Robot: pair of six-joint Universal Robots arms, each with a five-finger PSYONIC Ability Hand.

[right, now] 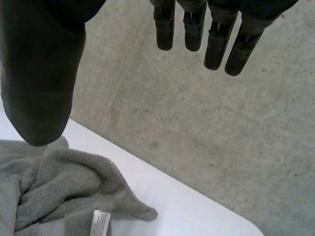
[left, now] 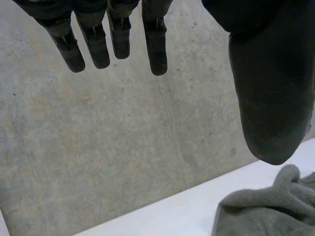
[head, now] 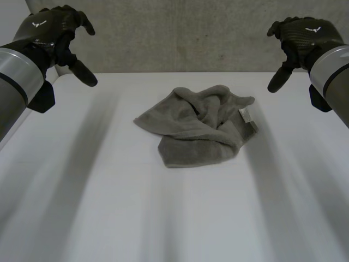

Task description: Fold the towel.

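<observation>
A grey towel (head: 199, 125) lies crumpled in a heap at the middle of the white table (head: 109, 207), a small white label (head: 245, 114) showing on its right side. My left hand (head: 52, 38) hovers high at the far left, open, fingers (left: 93, 44) straight and holding nothing. At the far right my right hand (head: 302, 35) hangs at the same height, open and empty, its fingers (right: 216, 42) spread from the thumb. Both hands are well apart from the cloth. The left wrist view catches the towel (left: 266, 211) beyond the thumb; the right wrist view shows the towel (right: 54, 191) and label (right: 100, 222).
A grey concrete wall (head: 180, 33) stands behind the table's far edge. Bare white tabletop surrounds the towel on every side, widest toward the front.
</observation>
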